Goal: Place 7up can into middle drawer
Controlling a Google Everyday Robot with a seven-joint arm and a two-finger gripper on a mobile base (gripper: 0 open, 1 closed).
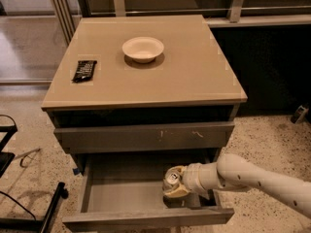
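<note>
The middle drawer (121, 193) is pulled open below the cabinet, showing its grey floor and sides. My gripper (174, 184) reaches in from the right on a white arm and is shut on the 7up can (171, 177). The can's silver top faces up and its sides are mostly hidden by the fingers. The can is inside the drawer at its right part, low over the floor; I cannot tell if it touches it.
A white bowl (143, 48) and a dark snack packet (84, 70) lie on the tan cabinet top (194, 76). The shut drawer front with pale scratches (146, 137) sits just above the open drawer. A black stand (29, 217) is on the floor at left.
</note>
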